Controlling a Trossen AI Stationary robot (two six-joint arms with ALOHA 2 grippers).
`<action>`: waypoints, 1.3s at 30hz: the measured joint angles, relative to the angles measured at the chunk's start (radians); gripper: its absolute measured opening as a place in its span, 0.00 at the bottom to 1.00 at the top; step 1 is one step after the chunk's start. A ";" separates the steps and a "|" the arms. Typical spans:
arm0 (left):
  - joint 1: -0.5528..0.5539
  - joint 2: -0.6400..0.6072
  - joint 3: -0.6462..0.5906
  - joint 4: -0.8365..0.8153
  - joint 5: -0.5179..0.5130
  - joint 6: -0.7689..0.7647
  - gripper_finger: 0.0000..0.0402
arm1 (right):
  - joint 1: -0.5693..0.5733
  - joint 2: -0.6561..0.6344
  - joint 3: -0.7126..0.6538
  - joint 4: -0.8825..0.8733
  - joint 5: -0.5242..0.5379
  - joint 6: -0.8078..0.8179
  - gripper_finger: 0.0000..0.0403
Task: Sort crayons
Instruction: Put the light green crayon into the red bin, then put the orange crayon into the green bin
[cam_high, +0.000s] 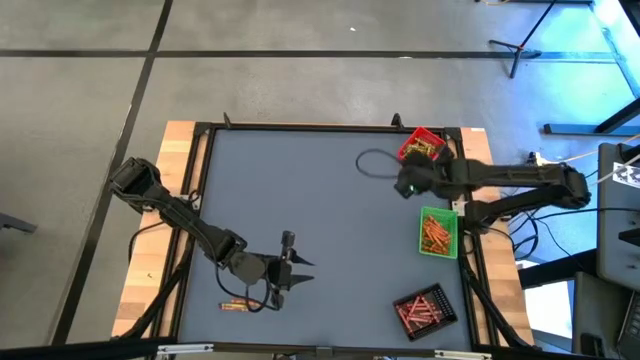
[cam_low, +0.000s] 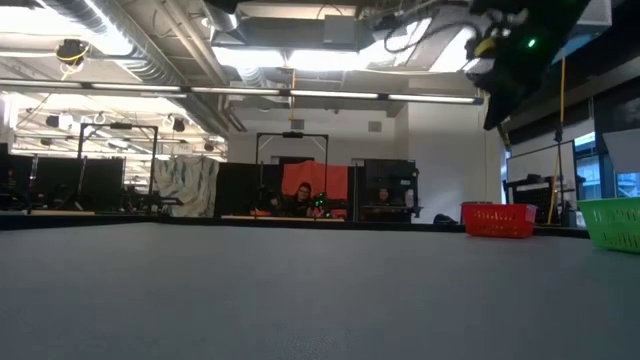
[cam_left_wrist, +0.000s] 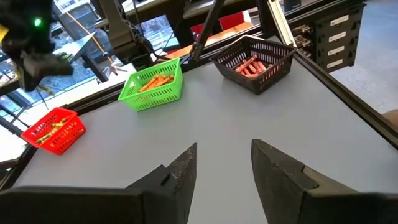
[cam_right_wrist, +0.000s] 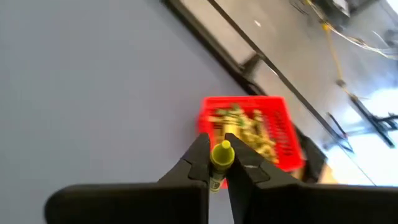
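right gripper (cam_right_wrist: 217, 163) pinching yellow crayon (cam_right_wrist: 221, 157) above red tray (cam_right_wrist: 283, 134) at 1 o'clock, left gripper (cam_left_wrist: 224, 171) spread over tabletop (cam_high: 300, 200) at 7 o'clock

green tray (cam_low: 613, 221) cut off by low view's edge, people (cam_low: 300, 203) beyond table too small to tell

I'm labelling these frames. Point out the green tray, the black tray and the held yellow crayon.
green tray (cam_high: 422, 244), high view, left rim.
black tray (cam_left_wrist: 273, 76), left wrist view, front wall.
yellow crayon (cam_right_wrist: 222, 154), right wrist view, its tip.
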 joint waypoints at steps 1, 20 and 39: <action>0.000 0.000 0.000 0.000 0.000 0.000 0.34 | -0.043 0.000 -0.012 0.017 0.000 -0.033 0.04; 0.000 0.000 0.000 0.000 0.000 -0.008 0.34 | -0.604 0.000 -0.334 0.588 -0.265 -0.382 0.08; 0.002 0.000 0.000 0.004 -0.001 -0.008 0.34 | -0.447 -0.134 -0.282 0.462 -0.377 -0.325 0.47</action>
